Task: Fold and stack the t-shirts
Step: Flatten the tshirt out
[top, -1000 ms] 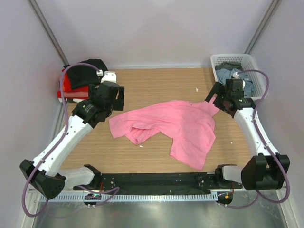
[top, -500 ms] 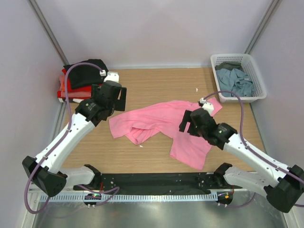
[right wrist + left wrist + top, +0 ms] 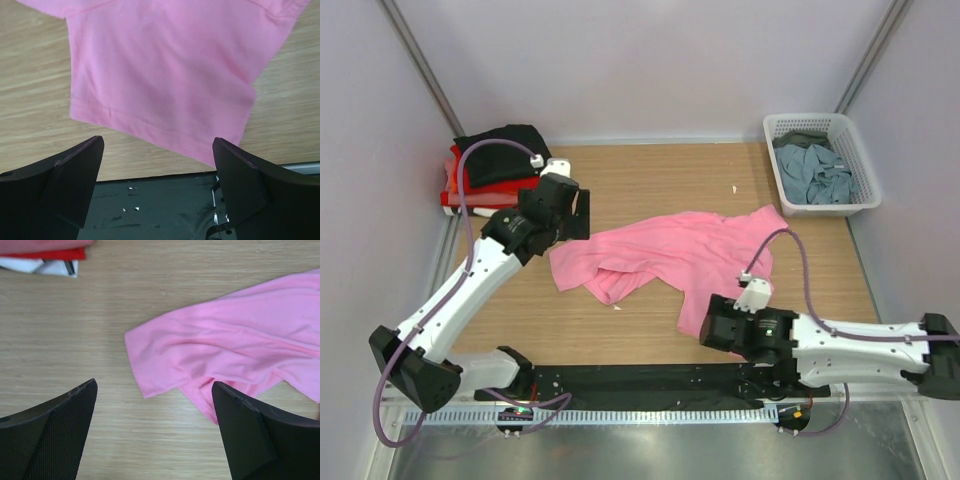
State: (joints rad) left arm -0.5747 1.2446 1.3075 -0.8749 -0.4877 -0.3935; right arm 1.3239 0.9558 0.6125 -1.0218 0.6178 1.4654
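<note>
A bright pink t-shirt (image 3: 670,258) lies crumpled and spread on the middle of the wooden table. My left gripper (image 3: 578,214) hovers open above the shirt's left end. In the left wrist view the pink cloth (image 3: 225,340) lies just ahead of the open gripper (image 3: 155,407), with bare wood between the fingers. My right gripper (image 3: 712,326) is low at the shirt's near hem, open. In the right wrist view that hem (image 3: 165,80) lies ahead of the gripper (image 3: 157,167). Black (image 3: 502,148) and red (image 3: 460,186) folded t-shirts are stacked at the back left.
A white lattice basket (image 3: 863,160) at the back right holds a grey-blue shirt (image 3: 815,172) and a dark olive one (image 3: 804,138). The black base plate (image 3: 150,205) runs along the table's near edge, under my right gripper. Light walls close in both sides.
My right arm has swung from the basket at the back right down to the shirt's near hem. My left gripper has edged a little toward the pink shirt.
</note>
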